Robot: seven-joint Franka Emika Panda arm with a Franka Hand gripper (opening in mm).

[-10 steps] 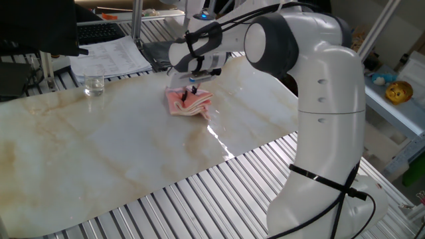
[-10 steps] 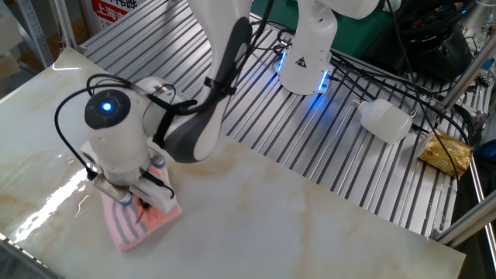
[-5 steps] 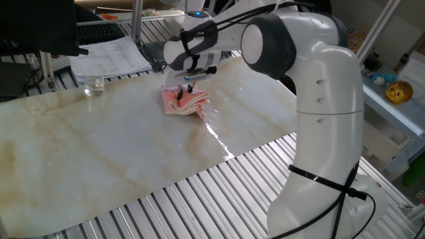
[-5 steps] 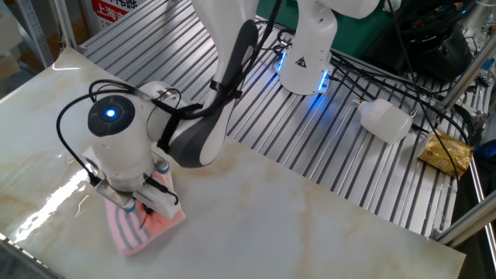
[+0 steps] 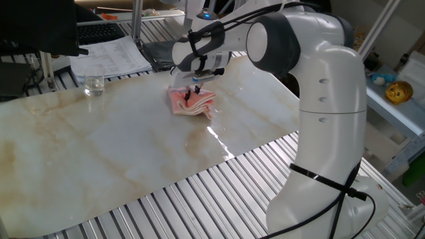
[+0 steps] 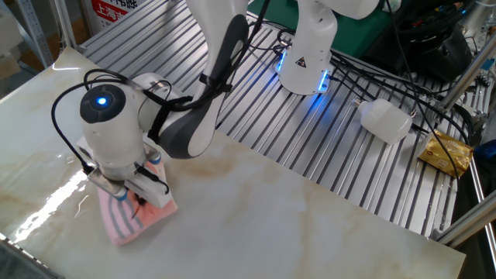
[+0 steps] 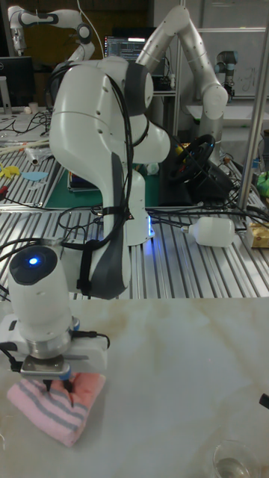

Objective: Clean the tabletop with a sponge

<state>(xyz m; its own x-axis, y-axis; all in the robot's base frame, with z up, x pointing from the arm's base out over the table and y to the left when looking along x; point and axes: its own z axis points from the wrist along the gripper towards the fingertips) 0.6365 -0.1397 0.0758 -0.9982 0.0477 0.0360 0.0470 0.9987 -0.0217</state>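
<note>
The gripper (image 6: 138, 200) points straight down onto the sponge (image 6: 128, 218), its fingertips sunk into the upper folds. The jaws stand close together and look pinched on a ridge of the pad, though the hand's body hides the pads in the tall view, so a firm grasp is only a judgement. The sponge lies directly beneath the tool rather than to any side of it. In the other fixed view it spreads from under the hand toward the lower left of the frame, where its striped edge shows; its long axis runs roughly lower left to upper right there. It rests flat on the marble tabletop (image 6: 310, 225), near the slab's far edge at upper centre in one fixed view. The wide unwiped stretch of slab lies toward the lower left in that view, but the wiping stroke now drags the pad toward the right. A glass (image 5: 93, 84) stands well apart near the upper left.
</note>
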